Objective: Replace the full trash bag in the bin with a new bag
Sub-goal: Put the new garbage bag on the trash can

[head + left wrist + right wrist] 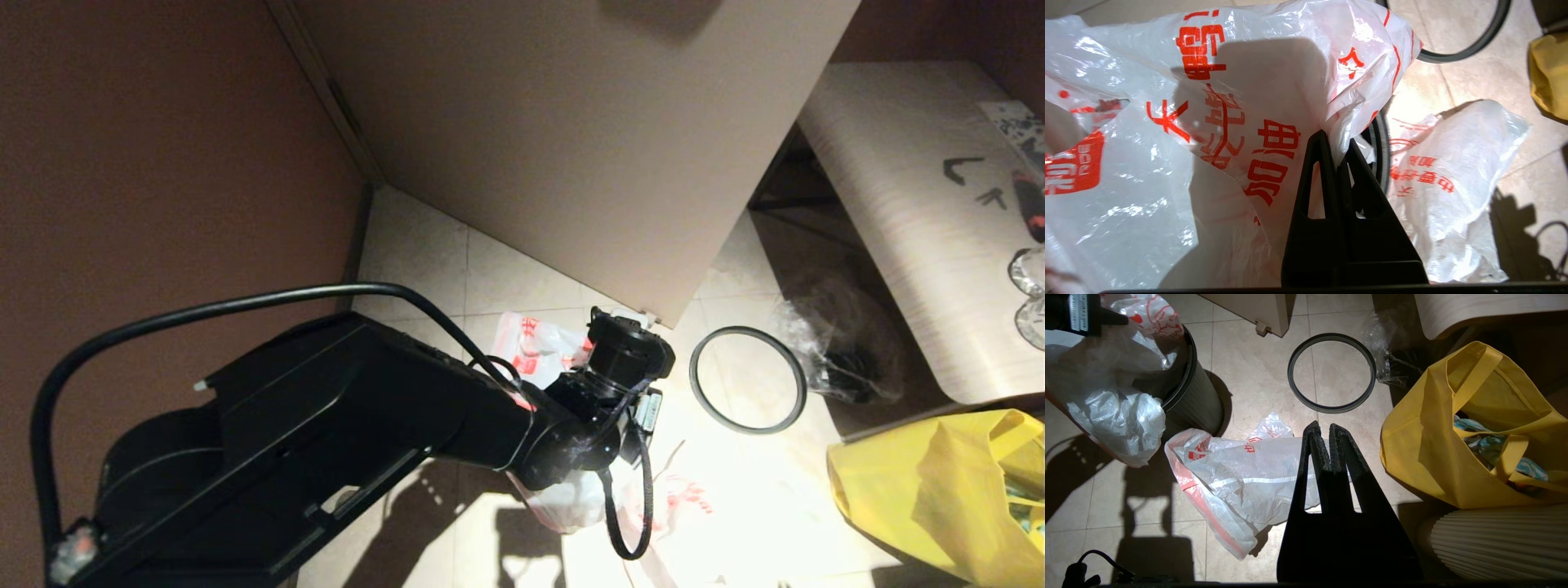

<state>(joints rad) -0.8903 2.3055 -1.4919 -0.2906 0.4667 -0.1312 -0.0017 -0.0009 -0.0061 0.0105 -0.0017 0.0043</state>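
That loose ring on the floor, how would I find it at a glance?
Start at the yellow tote on the tiled floor. Beside it, toward the black bin, a thin grey ring lies flat. It is the only rigid hoop among crumpled plastic bags.

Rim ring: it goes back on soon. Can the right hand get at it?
Probably yes: the rim ring lies on bare floor just beyond the shut right hand, nothing on it or between.

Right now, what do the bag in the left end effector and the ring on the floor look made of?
The bag: thin translucent white plastic film, glossy, crinkled, red print. The ring: smooth dark grey hoop, probably hard plastic; metal can't be excluded.
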